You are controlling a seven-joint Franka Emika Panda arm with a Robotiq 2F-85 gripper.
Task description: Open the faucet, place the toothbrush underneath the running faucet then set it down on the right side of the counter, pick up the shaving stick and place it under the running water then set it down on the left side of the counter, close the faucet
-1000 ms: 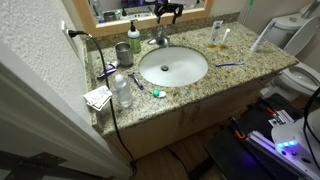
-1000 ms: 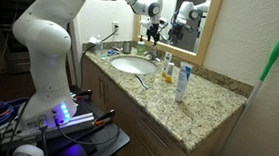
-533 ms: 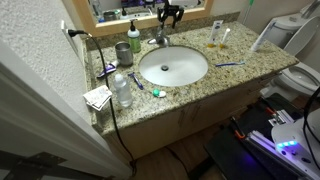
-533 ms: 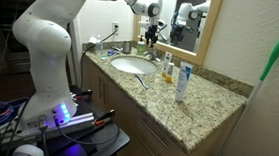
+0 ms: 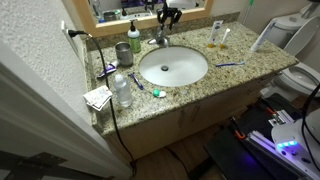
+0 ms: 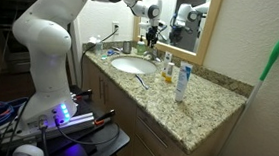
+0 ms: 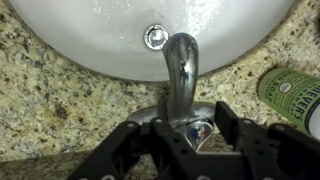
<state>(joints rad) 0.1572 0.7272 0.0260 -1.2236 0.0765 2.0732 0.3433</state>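
Note:
The chrome faucet (image 7: pixel 180 60) stands behind the oval white basin (image 5: pixel 172 67) on the granite counter (image 5: pixel 250 62); no water shows at its spout. In the wrist view my gripper (image 7: pixel 188 120) straddles the faucet's handle (image 7: pixel 190 133), with the two dark fingers half open on either side of it. Both exterior views show the gripper (image 5: pixel 168 15) (image 6: pixel 153 31) pointing down over the faucet (image 5: pixel 158 40). The blue toothbrush (image 5: pixel 230 65) (image 6: pixel 139 80) lies on the counter just right of the basin. Small blue-handled items (image 5: pixel 136 82) lie left of the basin; I cannot tell which is the shaving stick.
A green soap bottle (image 5: pixel 134 38) (image 7: pixel 295 95) and a grey cup (image 5: pixel 122 52) stand beside the faucet. A water bottle (image 5: pixel 122 90) and paper sit at the left front. An amber bottle (image 5: pixel 215 38) and a white tube (image 6: pixel 182 81) stand on the right. A mirror is behind.
The jaws have narrowed around the faucet handle. The arm has barely moved, and the toothbrush and other items lie where they were.

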